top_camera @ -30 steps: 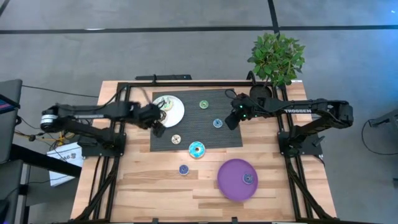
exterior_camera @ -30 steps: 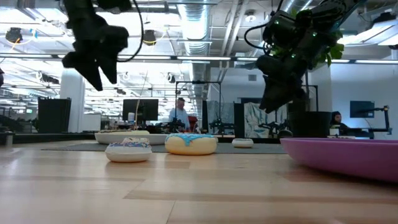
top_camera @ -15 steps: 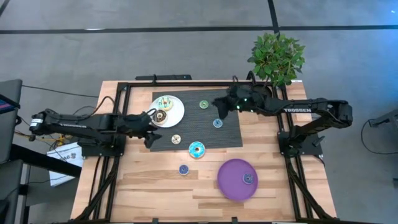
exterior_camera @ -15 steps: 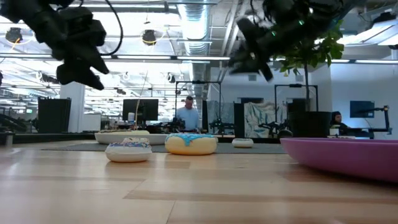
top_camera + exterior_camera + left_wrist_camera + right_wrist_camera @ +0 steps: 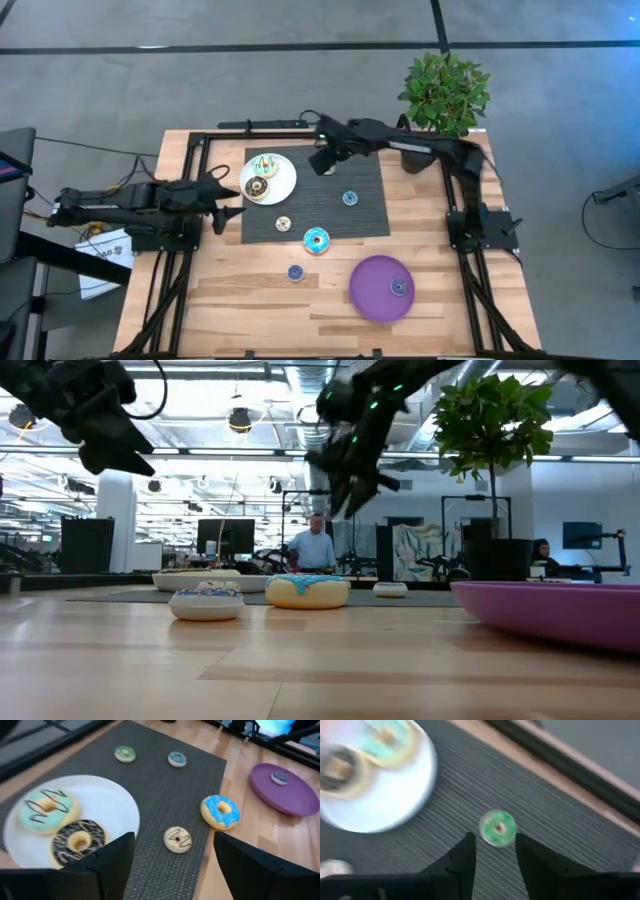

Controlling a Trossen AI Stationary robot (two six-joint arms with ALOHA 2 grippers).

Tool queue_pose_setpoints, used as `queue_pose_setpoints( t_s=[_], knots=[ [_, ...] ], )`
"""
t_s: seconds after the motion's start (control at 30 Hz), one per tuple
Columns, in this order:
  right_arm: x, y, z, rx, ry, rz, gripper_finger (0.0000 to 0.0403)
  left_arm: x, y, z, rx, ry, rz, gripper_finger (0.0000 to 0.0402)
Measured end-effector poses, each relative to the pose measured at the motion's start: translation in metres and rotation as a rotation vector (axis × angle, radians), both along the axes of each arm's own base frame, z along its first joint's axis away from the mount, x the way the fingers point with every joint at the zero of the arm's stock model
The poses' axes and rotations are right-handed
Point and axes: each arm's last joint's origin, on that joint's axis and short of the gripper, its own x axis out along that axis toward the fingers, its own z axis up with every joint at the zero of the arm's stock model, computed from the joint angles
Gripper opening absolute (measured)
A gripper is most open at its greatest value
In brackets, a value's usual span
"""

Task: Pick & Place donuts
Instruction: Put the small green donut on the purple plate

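My right gripper point(image 5: 322, 160) point(image 5: 495, 851) is open and empty above the dark mat's far edge. A green donut point(image 5: 498, 827) lies on the mat just ahead of its fingertips. My left gripper point(image 5: 229, 198) point(image 5: 172, 865) is open and empty, left of the white plate point(image 5: 283, 180). The plate holds a teal-and-cream donut point(image 5: 47, 810) and a brown donut point(image 5: 77, 841). A cream donut point(image 5: 177, 839), a blue-iced donut point(image 5: 316, 240) and a small blue donut point(image 5: 349, 198) lie on the mat. Another blue donut point(image 5: 295, 272) lies on the wood. One donut point(image 5: 398, 287) lies on the purple plate point(image 5: 372, 295).
The dark mat point(image 5: 365, 215) covers the table's far middle. A potted plant point(image 5: 443, 95) stands at the far right corner. Black frame rails point(image 5: 180, 260) run along the table's left and right sides. People stand in the room behind the table point(image 5: 318, 550).
My right gripper has swung toward the table's left and far edge, from beside the small blue donut to above the green donut. My left gripper has drawn back from the white plate toward the table's left edge. The donuts have stayed in place.
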Motion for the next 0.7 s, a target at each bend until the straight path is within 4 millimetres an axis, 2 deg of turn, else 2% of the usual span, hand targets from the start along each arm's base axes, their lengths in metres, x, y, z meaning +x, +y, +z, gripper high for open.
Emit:
queue_pose_setpoints(
  t_s=[0.13, 0.37, 0.7],
  knots=[
    [0.016, -0.017, -0.025, 0.083, 0.144, -0.063, 0.0161, -0.009, 0.001, 0.001, 0.021, -0.015, 0.023, 0.0265],
    [0.04, -0.03, -0.049, 0.158, 0.134, -0.075, 0.0247, -0.016, 0.001, 0.003, 0.034, -0.049, 0.033, 0.0265],
    [0.044, -0.039, -0.08, 0.2, 0.175, -0.161, 0.0339, -0.019, 0.002, 0.004, 0.039, -0.059, 0.06, 0.0265]
  ],
)
